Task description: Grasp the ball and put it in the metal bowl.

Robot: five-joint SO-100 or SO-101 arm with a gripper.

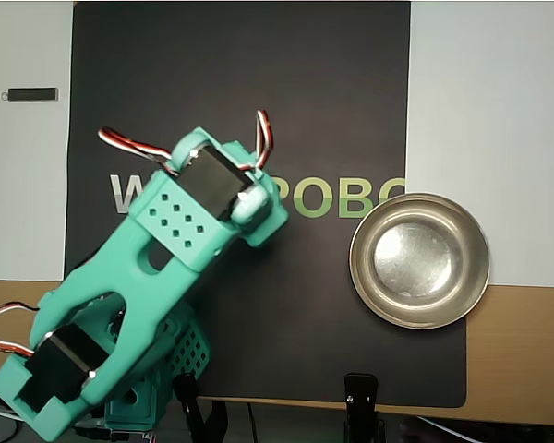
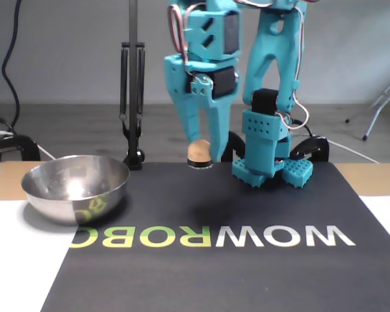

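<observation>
Hanging clear of the mat [image 2: 201, 273], the pincer [image 2: 199, 155] has its two teal fingers closed down on the ball [image 2: 198, 151], which shows as a peach-tan piece with a flat, dark base pinched at their tips in the fixed view. A soft shadow lies on the mat below it, so the ball is plainly held in the air and not resting on anything. The lift looks meant to give it room to pass over the bowl's rim rather than knock against it. The bowl [image 2: 75, 187] stands well off to the left of the pincer in the fixed view, lower than the ball and empty, its open mouth upward to take a drop from above. In the overhead view the arm's wrist hides the pincer and ball altogether; there the bowl [image 1: 419, 260] lies to the right of the arm [image 1: 166, 268], partly on the mat and partly over its edge. By these signs the grasp is made and the carry across is the step in hand; the ball sits only at the fingertips, so a jolt might shake it loose.
</observation>
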